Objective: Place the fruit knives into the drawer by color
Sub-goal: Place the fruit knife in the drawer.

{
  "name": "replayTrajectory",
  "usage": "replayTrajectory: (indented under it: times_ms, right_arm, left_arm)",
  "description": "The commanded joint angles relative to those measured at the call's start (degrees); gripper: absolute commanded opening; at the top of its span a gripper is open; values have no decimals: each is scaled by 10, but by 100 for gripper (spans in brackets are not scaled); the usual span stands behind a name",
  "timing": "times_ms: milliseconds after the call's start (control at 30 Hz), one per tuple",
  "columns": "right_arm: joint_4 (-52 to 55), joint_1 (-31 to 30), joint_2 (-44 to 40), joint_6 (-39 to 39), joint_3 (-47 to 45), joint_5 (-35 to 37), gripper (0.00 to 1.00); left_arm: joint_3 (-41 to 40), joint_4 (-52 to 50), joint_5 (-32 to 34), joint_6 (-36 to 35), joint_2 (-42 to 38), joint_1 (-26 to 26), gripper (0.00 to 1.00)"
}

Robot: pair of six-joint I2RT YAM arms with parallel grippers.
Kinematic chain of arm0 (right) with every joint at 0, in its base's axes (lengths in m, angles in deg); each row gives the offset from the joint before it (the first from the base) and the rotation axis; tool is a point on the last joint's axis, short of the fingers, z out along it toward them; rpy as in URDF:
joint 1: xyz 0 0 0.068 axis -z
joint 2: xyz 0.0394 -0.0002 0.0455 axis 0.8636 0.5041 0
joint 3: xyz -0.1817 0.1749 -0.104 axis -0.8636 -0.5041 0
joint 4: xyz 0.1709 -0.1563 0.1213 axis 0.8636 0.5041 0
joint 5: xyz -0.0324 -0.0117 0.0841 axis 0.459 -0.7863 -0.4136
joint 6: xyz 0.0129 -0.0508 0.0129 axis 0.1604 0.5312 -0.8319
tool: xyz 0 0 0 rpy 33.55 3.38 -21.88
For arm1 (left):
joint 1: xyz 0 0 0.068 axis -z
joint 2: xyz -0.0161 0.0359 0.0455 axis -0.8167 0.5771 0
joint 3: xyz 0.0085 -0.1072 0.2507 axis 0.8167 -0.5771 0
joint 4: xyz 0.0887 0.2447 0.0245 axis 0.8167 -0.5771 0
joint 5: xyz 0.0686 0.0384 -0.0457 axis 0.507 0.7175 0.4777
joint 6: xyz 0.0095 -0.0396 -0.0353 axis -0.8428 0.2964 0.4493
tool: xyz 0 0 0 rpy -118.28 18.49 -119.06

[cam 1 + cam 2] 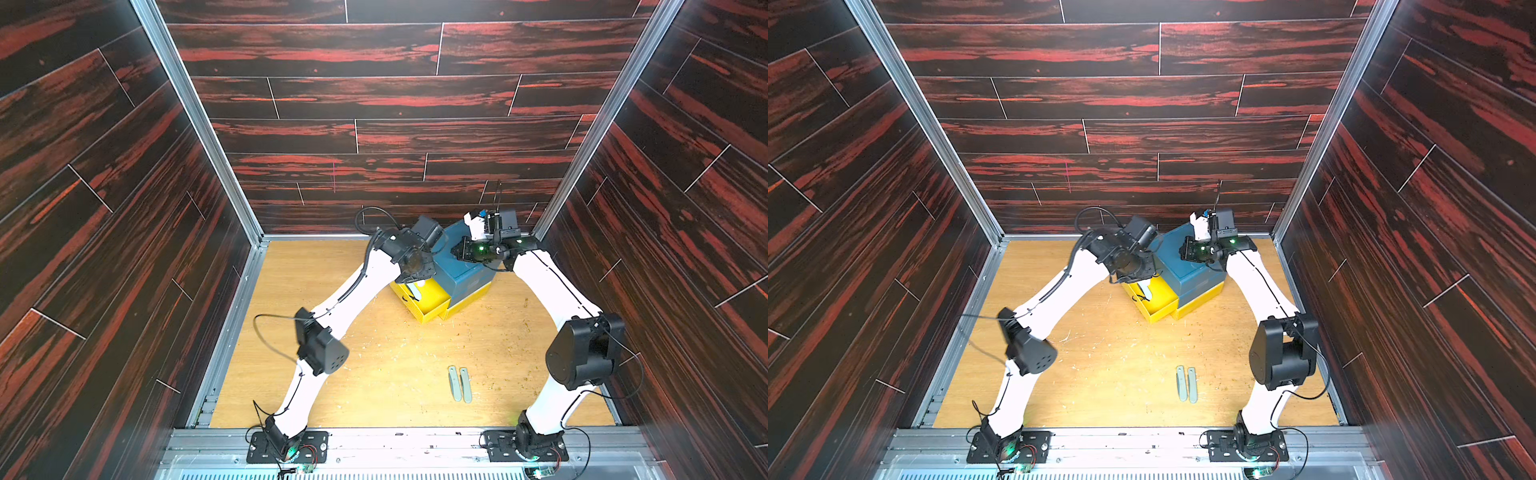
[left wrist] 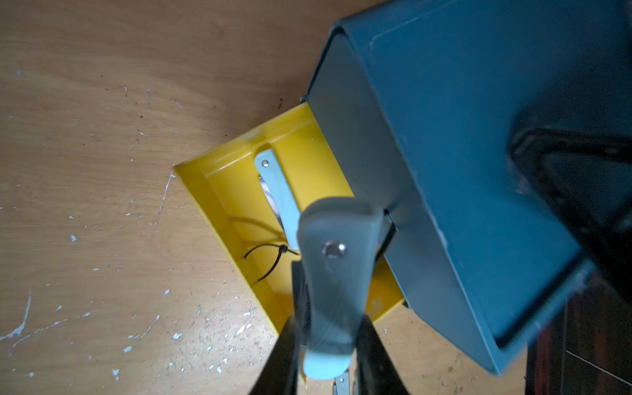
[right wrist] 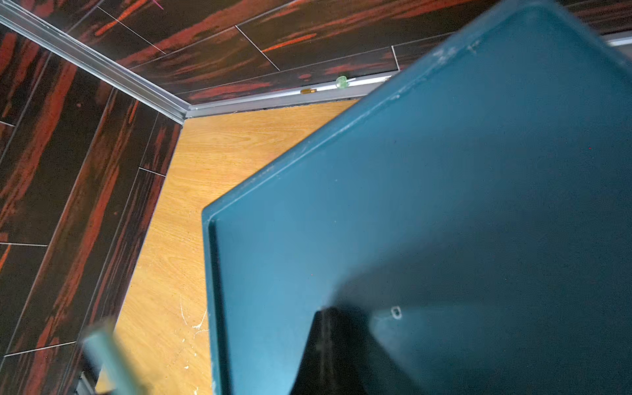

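My left gripper (image 2: 328, 325) is shut on a pale fruit knife (image 2: 337, 273), which hangs over the open yellow drawer (image 2: 219, 191). Another pale knife (image 2: 277, 191) lies inside that drawer. In both top views the left gripper (image 1: 415, 282) sits above the drawer (image 1: 432, 311), which sticks out of a blue cabinet (image 1: 465, 270). Two grey-green knives (image 1: 455, 383) (image 1: 466, 384) lie side by side on the wooden table, near the front right. My right gripper (image 3: 328, 318) is shut with nothing in it, its tip on the cabinet's top (image 3: 444, 205).
A black cable tie (image 2: 273, 256) lies in the open drawer. A second yellow drawer (image 1: 469, 305) below the blue body is pushed in. Dark wood-pattern walls (image 1: 124, 208) box in the table on three sides. A small green object (image 3: 341, 82) rests on the back rail.
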Motion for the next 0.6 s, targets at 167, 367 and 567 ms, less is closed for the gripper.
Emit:
replayTrajectory:
  times_ms: [167,367,567]
  right_arm:
    - [120,-3,44,4,-42,32,3]
    - [118,-2,44,4,-44,31,3]
    - [116,-3,43,3,-48,29,3]
  left_arm:
    - [12,-23,-9,10,38,-7,3]
    - [5,-16,-19,19,57,-12,3]
    - [1,0,-38,31,77,-18,3]
